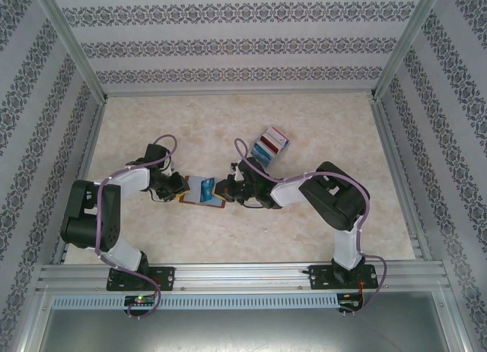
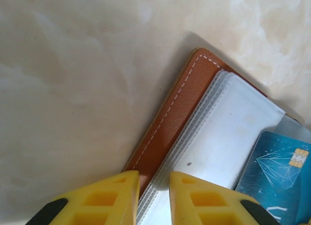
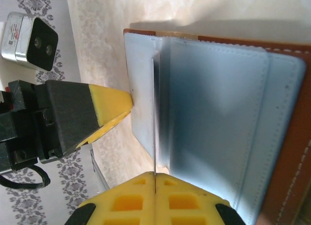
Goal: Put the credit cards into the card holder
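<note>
The card holder (image 1: 190,199) lies open on the table between both grippers, its brown cover (image 2: 175,113) and pale plastic sleeves (image 2: 228,132) facing up. My left gripper (image 2: 154,179) pinches the holder's left edge, jaws narrow around cover and sleeves. My right gripper (image 3: 155,175) is shut on a credit card (image 3: 154,118) seen edge-on, its far end among the holder's grey-blue sleeves (image 3: 214,103). That card is blue, with a chip (image 2: 277,171). More credit cards (image 1: 270,144) are stacked on the table behind the right gripper (image 1: 228,191). The left gripper's fingertip (image 3: 114,103) touches the holder's edge.
Patterned walls and aluminium frame rails (image 1: 228,272) enclose the marbled table (image 1: 190,124). A small silver and black box (image 3: 29,43) shows beyond the left gripper. Open table lies at the back and far right.
</note>
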{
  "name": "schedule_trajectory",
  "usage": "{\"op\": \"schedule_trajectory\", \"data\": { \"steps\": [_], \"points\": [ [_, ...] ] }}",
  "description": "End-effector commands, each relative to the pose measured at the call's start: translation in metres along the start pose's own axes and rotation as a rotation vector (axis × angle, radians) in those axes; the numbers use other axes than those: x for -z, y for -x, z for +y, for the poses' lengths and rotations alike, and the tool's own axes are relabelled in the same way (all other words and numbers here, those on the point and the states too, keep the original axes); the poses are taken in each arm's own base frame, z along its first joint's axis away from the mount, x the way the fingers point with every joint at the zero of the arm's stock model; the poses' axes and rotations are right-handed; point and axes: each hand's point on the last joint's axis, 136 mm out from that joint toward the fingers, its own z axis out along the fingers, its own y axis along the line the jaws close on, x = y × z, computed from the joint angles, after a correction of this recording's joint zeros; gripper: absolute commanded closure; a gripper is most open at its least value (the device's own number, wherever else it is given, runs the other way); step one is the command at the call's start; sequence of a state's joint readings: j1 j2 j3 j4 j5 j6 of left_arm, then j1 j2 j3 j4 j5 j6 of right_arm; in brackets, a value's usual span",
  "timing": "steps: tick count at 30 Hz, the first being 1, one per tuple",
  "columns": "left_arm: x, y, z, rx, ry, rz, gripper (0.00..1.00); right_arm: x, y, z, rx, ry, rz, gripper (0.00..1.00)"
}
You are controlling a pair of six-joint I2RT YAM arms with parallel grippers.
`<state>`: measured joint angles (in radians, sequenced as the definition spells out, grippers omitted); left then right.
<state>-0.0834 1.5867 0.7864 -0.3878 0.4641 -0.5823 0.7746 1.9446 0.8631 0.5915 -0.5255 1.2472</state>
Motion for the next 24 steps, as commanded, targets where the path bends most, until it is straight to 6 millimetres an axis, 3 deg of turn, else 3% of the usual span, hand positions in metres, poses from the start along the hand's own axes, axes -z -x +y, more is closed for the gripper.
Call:
{"op": "schedule_trajectory", "data": {
  "steps": [1, 17, 24],
  "points": [
    [-0.009, -0.009, 0.019, 0.047, 0.042, 0.028, 0.76, -0.001, -0.001, -0.006, -0.040, 0.016, -0.002, 0.97],
    [-0.013, -0.011, 0.029, 0.056, 0.082, 0.024, 0.77, 0.007, 0.000, -0.022, -0.038, -0.018, -0.069, 0.99],
    [-0.013, -0.014, 0.031, 0.055, 0.087, 0.026, 0.77, -0.006, -0.006, -0.014, -0.042, 0.016, -0.018, 0.98]
  ]
}}
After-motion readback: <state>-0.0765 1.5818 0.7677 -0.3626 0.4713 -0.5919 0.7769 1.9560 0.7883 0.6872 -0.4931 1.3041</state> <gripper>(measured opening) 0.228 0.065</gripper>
